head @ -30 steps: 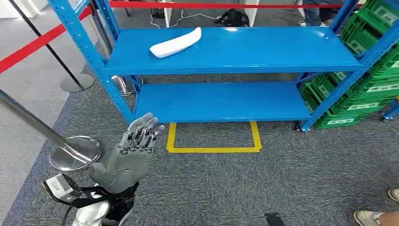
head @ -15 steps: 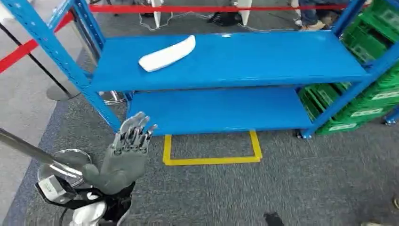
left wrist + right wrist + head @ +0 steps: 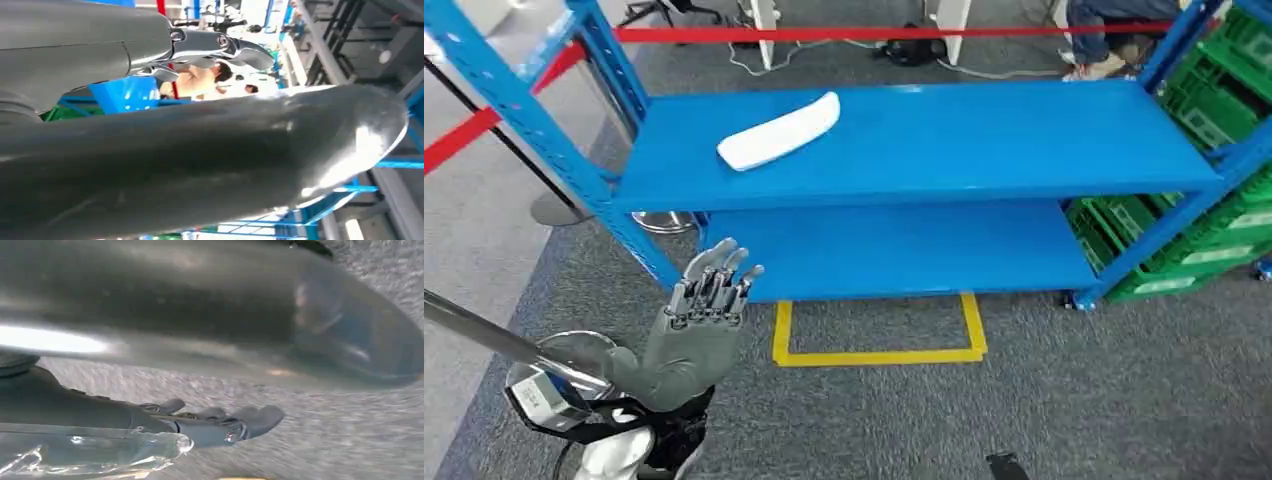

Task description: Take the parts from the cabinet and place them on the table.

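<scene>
left hand (image 3: 699,320) raised, empty | white part (image 3: 779,131) on shelf (image 3: 984,140)

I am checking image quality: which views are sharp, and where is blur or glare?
Head view: sharp; the white part on the blue rack is clear. Left wrist view: left hand fills it, blurred, with glare. Right wrist view: right hand and carpet motion-blurred.

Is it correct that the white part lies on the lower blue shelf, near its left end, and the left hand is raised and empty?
Not quite. The white part lies on the upper shelf, not the lower shelf, as the head view shows. It is near the left end, and the left hand is raised and empty.
</scene>
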{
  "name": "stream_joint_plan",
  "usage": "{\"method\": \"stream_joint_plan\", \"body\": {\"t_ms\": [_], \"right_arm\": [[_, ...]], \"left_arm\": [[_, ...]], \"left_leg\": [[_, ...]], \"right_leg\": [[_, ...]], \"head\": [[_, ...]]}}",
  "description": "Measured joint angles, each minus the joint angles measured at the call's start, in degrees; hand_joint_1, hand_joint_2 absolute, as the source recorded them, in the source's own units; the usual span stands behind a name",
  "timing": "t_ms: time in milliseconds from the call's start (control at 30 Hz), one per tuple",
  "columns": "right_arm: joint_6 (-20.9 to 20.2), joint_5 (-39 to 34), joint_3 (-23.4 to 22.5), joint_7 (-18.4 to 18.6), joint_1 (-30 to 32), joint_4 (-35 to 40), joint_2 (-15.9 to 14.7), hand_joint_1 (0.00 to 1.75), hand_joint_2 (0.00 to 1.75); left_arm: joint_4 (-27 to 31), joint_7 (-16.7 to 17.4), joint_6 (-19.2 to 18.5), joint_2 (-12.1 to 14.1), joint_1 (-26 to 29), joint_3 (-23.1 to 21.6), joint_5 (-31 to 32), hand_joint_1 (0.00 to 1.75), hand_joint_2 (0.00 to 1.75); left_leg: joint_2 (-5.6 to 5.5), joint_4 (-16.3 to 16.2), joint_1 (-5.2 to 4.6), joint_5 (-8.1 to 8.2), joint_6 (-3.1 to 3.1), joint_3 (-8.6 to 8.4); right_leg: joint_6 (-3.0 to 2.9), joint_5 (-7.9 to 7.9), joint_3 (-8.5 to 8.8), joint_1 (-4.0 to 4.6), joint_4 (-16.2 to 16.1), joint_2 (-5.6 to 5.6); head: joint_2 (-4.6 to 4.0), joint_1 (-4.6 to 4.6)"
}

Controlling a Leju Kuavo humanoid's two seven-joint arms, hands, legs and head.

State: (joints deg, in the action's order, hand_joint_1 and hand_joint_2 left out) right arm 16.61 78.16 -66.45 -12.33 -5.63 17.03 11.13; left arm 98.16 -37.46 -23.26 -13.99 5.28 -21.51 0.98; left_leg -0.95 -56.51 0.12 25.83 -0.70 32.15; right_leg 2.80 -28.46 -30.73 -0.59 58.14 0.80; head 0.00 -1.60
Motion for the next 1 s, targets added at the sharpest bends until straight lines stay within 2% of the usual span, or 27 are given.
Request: {"method": "stream_joint_plan", "body": {"t_ms": [33, 67, 100, 167, 200, 233, 267, 300, 333, 367, 400, 433, 467, 500, 533, 567, 600, 667, 700, 733, 767, 800, 867, 900, 933, 967, 1000], "right_arm": [[0.0, 0.0, 0.0, 0.0, 0.0, 0.0, 0.0, 0.0, 0.0], [0.0, 0.0, 0.0, 0.0, 0.0, 0.0, 0.0, 0.0, 0.0], [0.0, 0.1, 0.0, 0.0, -0.1, 0.0, 0.0, 0.0, 0.0], [0.1, 0.1, 0.0, 0.0, -0.1, 0.0, 0.0, 0.0, 0.0], [0.1, 0.1, 0.0, 0.0, -0.1, 0.0, 0.0, 0.0, 0.0], [0.1, 0.1, 0.0, 0.0, -0.1, 0.0, 0.0, 0.0, 0.0], [0.1, 0.1, 0.0, 0.0, -0.1, 0.0, 0.0, 0.0, 0.0], [0.1, 0.1, 0.0, -0.1, -0.2, 0.0, 0.0, 0.0, 0.0], [0.1, 0.1, 0.0, -0.1, -0.3, 0.0, 0.0, 0.0, 0.0], [0.1, 0.1, 0.0, -0.1, -0.3, 0.0, 0.0, 0.0, 0.0], [0.1, 0.1, 0.0, -0.1, -0.4, 0.0, 0.0, 0.0, 0.0], [0.1, 0.1, 0.0, -0.1, -0.5, 0.0, 0.0, 0.0, 0.0], [0.2, 0.1, 0.0, -0.1, -0.5, 0.0, 0.0, 0.0, 0.0], [0.1, 0.1, 0.0, -0.1, -0.5, 0.0, 0.0, 0.0, 0.0], [0.1, 0.2, 0.0, -0.1, -0.6, 0.0, 0.0, 0.0, 0.0], [0.2, 0.2, 0.0, -0.1, -0.7, 0.0, 0.0, 0.0, 0.0], [0.2, 0.2, 0.0, -0.1, -1.0, 0.0, 0.0, 0.0, 0.0], [0.2, 0.2, 0.0, -0.1, -1.1, 0.0, 0.0, 0.0, 0.0], [0.2, 0.2, 0.0, -0.1, -1.0, 0.0, 0.0, 0.0, 0.0], [0.2, 0.1, 0.0, -0.1, -0.8, 0.0, 0.0, 0.0, 0.0], [0.2, 0.1, 0.0, 0.0, -0.6, 0.0, 0.0, 0.0, 0.0], [0.2, 0.1, 0.0, 0.0, -0.6, 0.0, 0.0, 0.0, 0.0], [0.2, 0.1, 0.0, 0.0, -0.5, 0.0, 0.0, 0.0, 0.0], [0.2, 0.1, 0.0, 0.0, -0.2, -0.1, 0.0, 0.0, 0.0], [0.1, 0.2, 0.0, 0.0, -0.3, -0.1, 0.0, 0.0, 0.0], [0.1, 0.2, 0.0, 0.0, -0.4, -0.1, 0.0, 0.0, 0.0], [0.1, 0.1, 0.0, 0.0, -0.3, -0.1, 0.0, 0.0, 0.0]], "left_arm": [[0.0, 0.0, 0.0, 0.0, 0.0, 0.0, 0.0, 0.0, 0.0], [0.1, 0.0, 0.0, 0.0, 0.0, 0.0, 0.0, 0.0, 0.0], [0.1, 0.0, 0.0, 0.0, 0.0, 0.0, 0.0, 0.0, 0.0], [0.1, 0.0, 0.0, 0.0, 0.0, 0.0, 0.1, 0.0, 0.0], [0.1, 0.0, 0.0, 0.0, 0.0, 0.0, 0.2, 0.0, 0.0], [0.1, 0.0, 0.1, 0.0, 0.0, 0.0, 0.2, 0.0, 0.0], [0.1, 0.0, 0.1, 0.0, 0.0, 0.0, 0.2, 0.0, 0.0], [0.1, 0.0, 0.1, 0.0, 0.0, 0.0, 0.2, 0.0, 0.0], [0.1, 0.0, 0.1, 0.0, 0.0, -0.1, 0.2, 0.0, 0.0], [0.1, 0.0, 0.1, 0.0, 0.0, -0.1, 0.2, 0.0, 0.0], [0.1, 0.0, 0.1, 0.0, -0.1, -0.2, 0.2, 0.0, 0.0], [0.1, 0.0, 0.1, 0.0, -0.1, -0.4, 0.2, 0.0, 0.0], [0.1, 0.1, 0.1, 0.0, -0.1, -0.4, 0.2, 0.0, 0.0], [0.1, 0.1, 0.1, 0.0, -0.1, -0.5, 0.2, 0.0, 0.0], [0.2, 0.1, 0.0, 0.0, -0.1, -0.6, 0.2, 0.0, 0.0], [0.2, 0.1, 0.0, 0.0, -0.1, -0.7, 0.2, 0.0, 0.0], [0.2, 0.1, 0.0, 0.0, -0.1, -0.8, 0.2, 0.0, 0.0], [0.2, 0.1, 0.0, 0.0, -0.1, -0.8, 0.2, 0.0, 0.0], [0.2, 0.1, 0.0, 0.0, -0.1, -0.8, 0.2, 0.0, 0.0], [0.2, 0.1, 0.0, 0.0, -0.1, -0.7, 0.2, 0.0, 0.0], [0.2, 0.1, 0.1, 0.0, -0.1, -0.7, 0.2, 0.0, 0.0], [0.2, 0.1, 0.2, 0.0, -0.1, -0.7, 0.2, 0.0, 0.0], [0.2, 0.0, 0.4, 0.0, -0.1, -0.8, 0.2, 0.0, 0.0], [0.2, 0.0, 0.5, 0.0, -0.1, -0.7, 0.2, 0.0, 0.0], [0.2, -0.1, 0.6, 0.0, -0.1, -0.6, 0.2, 0.0, 0.0], [0.2, -0.1, 0.6, 0.0, -0.1, -0.7, 0.2, 0.0, 0.0], [0.2, -0.2, 0.6, 0.0, -0.2, -0.7, 0.2, 0.0, 0.0]], "left_leg": [[0.07, -0.2, 0.04, 0.61, -0.34, 0.17], [0.32, -1.4, 0.06, 1.27, -0.68, 0.6], [0.34, -4.6, 0.05, 2.84, -0.95, 2.18], [0.36, -14.5, 0.07, 6.67, -1.2, 7.48], [0.36, -18.1, 0.06, 7.26, -1.12, 9.64], [0.36, -18.7, 0.06, 6.19, -0.9, 10.44], [0.36, -16.9, 0.04, 3.79, -0.62, 10.04], [0.36, -13.4, -0.08, 0.69, -0.2, 8.6], [0.37, -8.3, -0.29, -2.61, 0.37, 6.44], [0.49, -3.9, -0.61, -4.5, 1.02, 4.6], [0.6, -2.9, -0.84, -2.57, 1.27, 3.4], [0.55, -0.6, -0.83, -0.89, 1.06, 2.27], [0.47, -0.4, -0.85, -0.82, 1.05, 2.26], [0.23, 0.3, -0.84, -0.63, 1.45, 2.01], [0.11, 0.5, -0.58, -0.85, 1.75, 1.0], [0.14, 0.8, -0.31, -0.6, 1.87, 0.16], [0.29, 0.8, -0.24, -0.34, 2.06, -0.35], [0.45, 0.8, -0.23, 0.25, 2.16, -0.99], [0.41, 0.8, -0.23, 0.7, 2.18, -1.4], [0.23, 0.8, -0.21, 1.28, 2.16, -2.11], [0.09, 0.8, -0.17, 1.94, 2.09, -3.02], [0.02, 0.8, -0.13, 2.62, 1.98, -3.96], [0.02, 0.8, -0.07, 4.07, 1.48, -5.65], [0.01, 0.6, -0.36, 4.73, 1.08, -6.06], [-0.09, 0.5, -0.4, 4.79, 0.87, -5.73], [-0.06, 0.5, -0.36, 4.97, 0.62, -5.55], [-0.02, 0.6, -0.32, 5.11, 0.41, -5.74]], "right_leg": [[-0.61, 0.03, 0.36, -0.39, -0.4, 0.02], [-0.94, 0.05, 0.53, -0.34, -0.5, 0.05], [-1.26, 0.0, 0.64, -0.34, -0.5, 0.0], [-1.63, -0.24, 0.84, -0.23, -0.5, -0.16], [-1.83, -0.39, 1.07, -0.13, -0.5, -0.21], [-1.99, -0.56, 1.42, -0.03, -0.5, -0.19], [-2.06, -0.99, 1.87, 0.08, -0.6, -0.07], [-2.05, -1.5, 2.45, 0.16, -0.6, 0.07], [-1.99, -1.96, 3.21, 0.25, -0.7, 0.1], [-1.8, -2.52, 3.15, 0.16, -0.8, 0.08], [-1.35, -3.08, 3.64, 0.57, -0.8, 0.08], [-0.98, -3.32, 3.56, 0.47, -1.0, 0.05], [-0.64, -3.06, 4.19, 0.38, -1.7, -0.08], [-0.16, -2.25, 4.85, 0.41, -1.4, -0.19], [0.12, -2.73, 5.92, 0.42, -2.2, -0.23], [0.32, -3.26, 5.33, 0.41, -1.0, -0.28], [0.62, -3.69, 3.45, 0.42, 2.5, -0.33], [1.05, -6.89, -2.99, 0.3, 12.3, -0.35], [1.16, -8.77, -5.79, 0.31, 15.7, -0.35], [1.28, -9.53, -7.8, 0.29, 16.9, -0.35], [1.42, -8.43, -8.32, 0.26, 15.4, -0.35], [1.44, -5.89, -8.0, 0.24, 12.2, -0.36], [1.52, 2.83, -6.55, 0.05, 2.9, -0.4], [1.19, 6.48, -6.96, 0.16, 1.4, -0.76], [-0.12, 5.05, -6.78, 0.41, 1.1, -0.75], [-0.63, 5.87, -6.95, 0.5, 1.4, -0.61], [-0.85, 5.58, -7.08, 0.61, 1.5, -0.65]], "head": [[0.0, -0.02], [0.0, 0.11], [0.0, 0.48], [0.0, 0.48], [0.0, 0.46], [0.0, 0.46], [0.0, 0.46], [0.0, 0.46], [0.0, 0.48], [0.0, 0.46], [0.0, 0.33], [0.0, 0.83], [0.0, 0.59], [0.0, 0.83], [0.0, 0.7], [0.0, 0.62], [-0.02, 0.33], [0.0, 0.44], [0.0, 0.26], [0.0, 0.26], [0.0, 0.28], [-0.02, 0.24], [0.0, 0.24], [-0.02, 0.09], [-0.02, 0.11], [0.0, 0.35], [0.0, 0.11]]}}
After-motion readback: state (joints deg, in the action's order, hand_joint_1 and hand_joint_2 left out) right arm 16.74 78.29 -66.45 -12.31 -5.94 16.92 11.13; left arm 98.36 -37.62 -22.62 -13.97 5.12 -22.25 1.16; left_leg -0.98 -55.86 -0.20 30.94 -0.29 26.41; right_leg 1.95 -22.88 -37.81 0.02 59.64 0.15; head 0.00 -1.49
